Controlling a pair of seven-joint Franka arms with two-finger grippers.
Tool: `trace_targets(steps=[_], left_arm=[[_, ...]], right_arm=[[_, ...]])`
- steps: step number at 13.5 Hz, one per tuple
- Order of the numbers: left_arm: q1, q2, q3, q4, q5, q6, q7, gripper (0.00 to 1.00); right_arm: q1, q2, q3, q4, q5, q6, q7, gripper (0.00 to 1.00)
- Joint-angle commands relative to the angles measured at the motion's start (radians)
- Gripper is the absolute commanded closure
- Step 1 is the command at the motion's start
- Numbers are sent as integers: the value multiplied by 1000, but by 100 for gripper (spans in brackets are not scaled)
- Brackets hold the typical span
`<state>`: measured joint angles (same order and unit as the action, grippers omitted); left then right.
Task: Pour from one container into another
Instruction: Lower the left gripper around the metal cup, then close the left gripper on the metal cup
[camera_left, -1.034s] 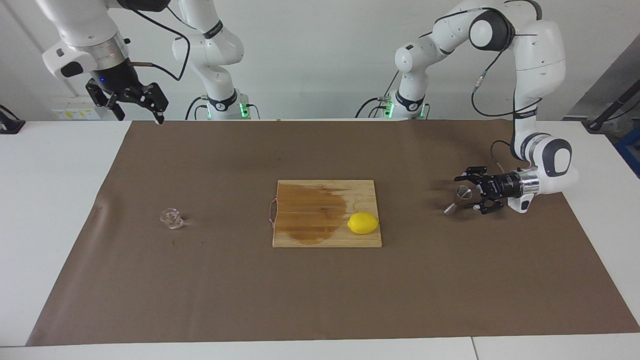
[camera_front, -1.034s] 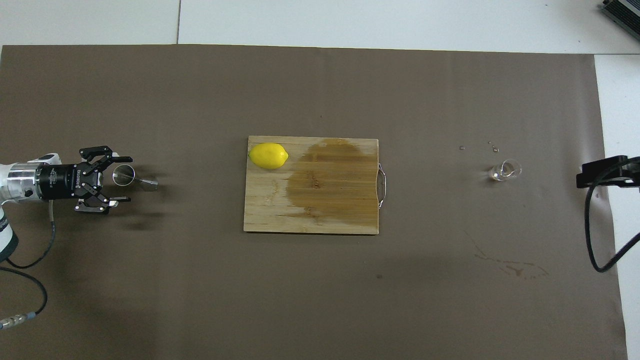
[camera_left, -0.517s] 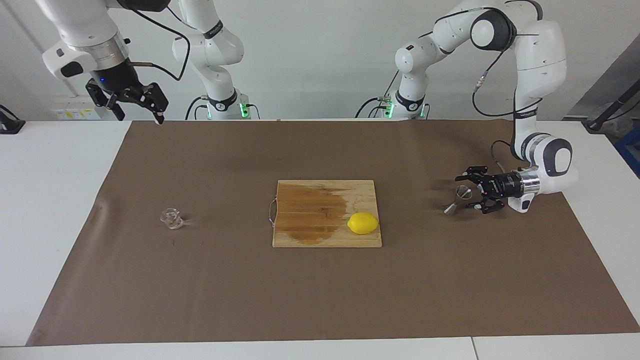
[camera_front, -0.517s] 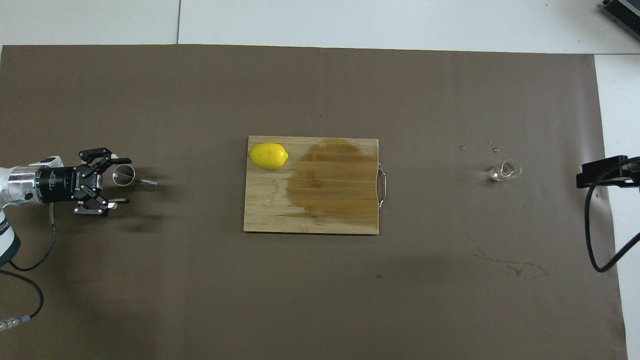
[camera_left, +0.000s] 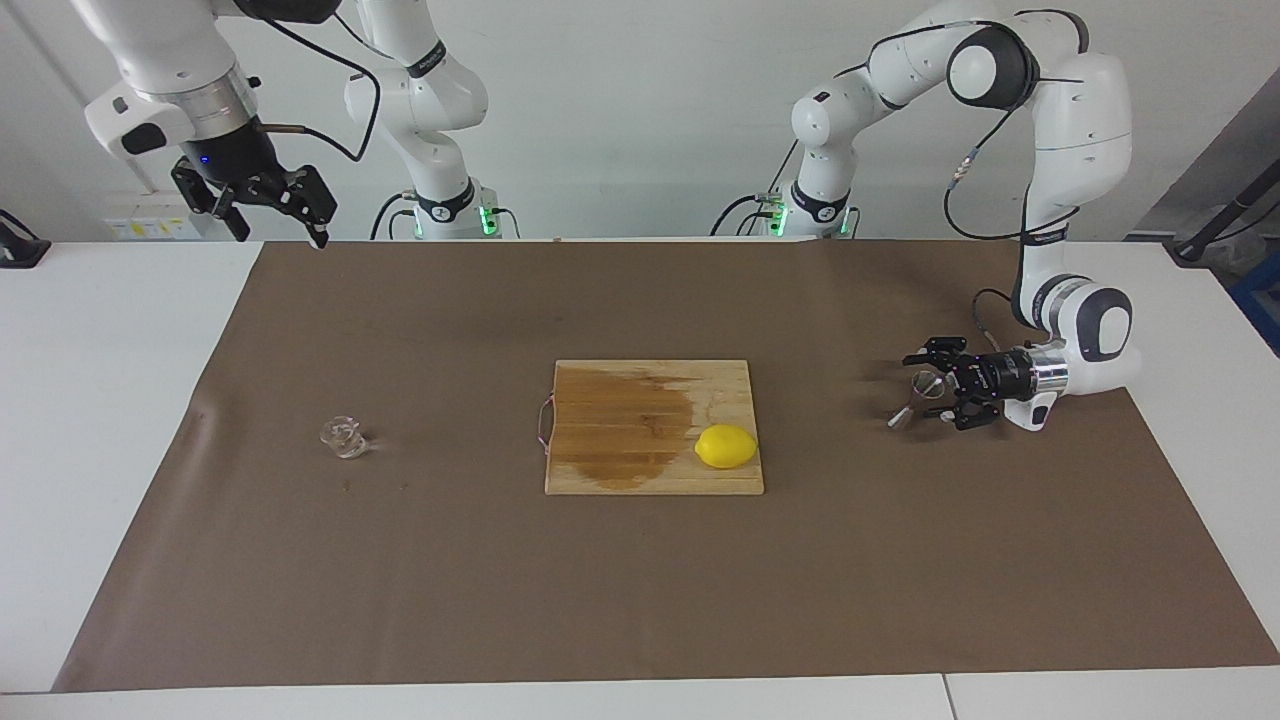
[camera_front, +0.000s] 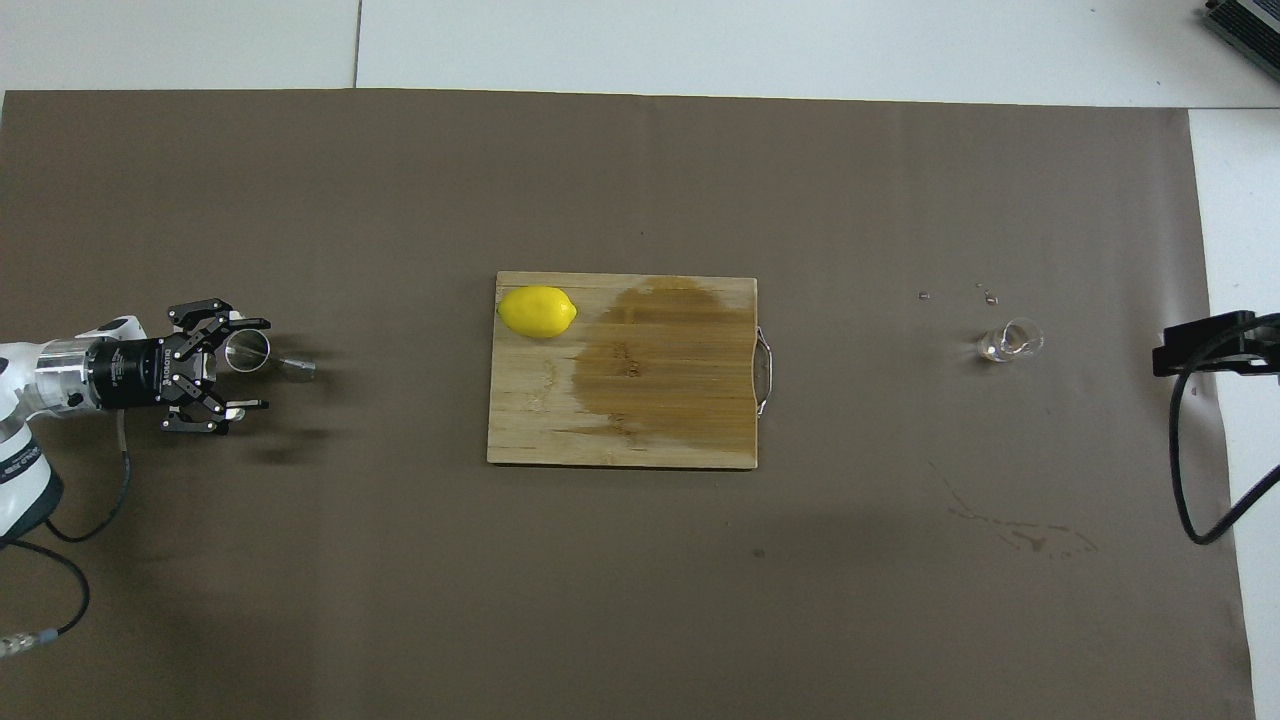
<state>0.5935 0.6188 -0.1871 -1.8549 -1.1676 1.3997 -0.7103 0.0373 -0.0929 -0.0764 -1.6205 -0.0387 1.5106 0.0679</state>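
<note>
Left gripper sits low over the surface at the left arm's end, wrist horizontal, fingers spread wide around the wide cone of the jigger. Can't tell if a fingertip actually touches it; not clamped on it.

Jigger: small grey steel, hourglass, two cones on a narrow waist. It's upright, narrow end down on the brown mat, open mouth facing up.

Right gripper is up in the air over the mat's edge at the right arm's end, fingers apart, holding nothing. That arm is waiting.

Glass vessel: tiny, clear, squat, knobbly, upright on the mat toward the right arm's end, well apart from both grippers. A few small droplets lie on the mat just farther from the robots than it.

Wooden cutting board mid-mat, with a dark wet patch over the half toward the right arm and a wire handle on that edge. Lemon on its corner away from the robots, toward the left arm.

Open mat between board and each vessel.
</note>
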Motion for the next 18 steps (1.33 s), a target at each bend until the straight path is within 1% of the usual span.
trace_targets(steps=[1, 8, 18], left_arm=[[34, 7, -29, -17, -20, -13, 12, 0], [52, 10, -52, -17, -20, -10, 14, 0], [52, 12, -52, -17, -27, 1, 3, 0]], right_arm=[[-2, -14, 1, -12, 23, -1, 7, 0], [-4, -14, 1, -12, 23, -1, 7, 0], [-4, -14, 1, -12, 23, -3, 9, 0]])
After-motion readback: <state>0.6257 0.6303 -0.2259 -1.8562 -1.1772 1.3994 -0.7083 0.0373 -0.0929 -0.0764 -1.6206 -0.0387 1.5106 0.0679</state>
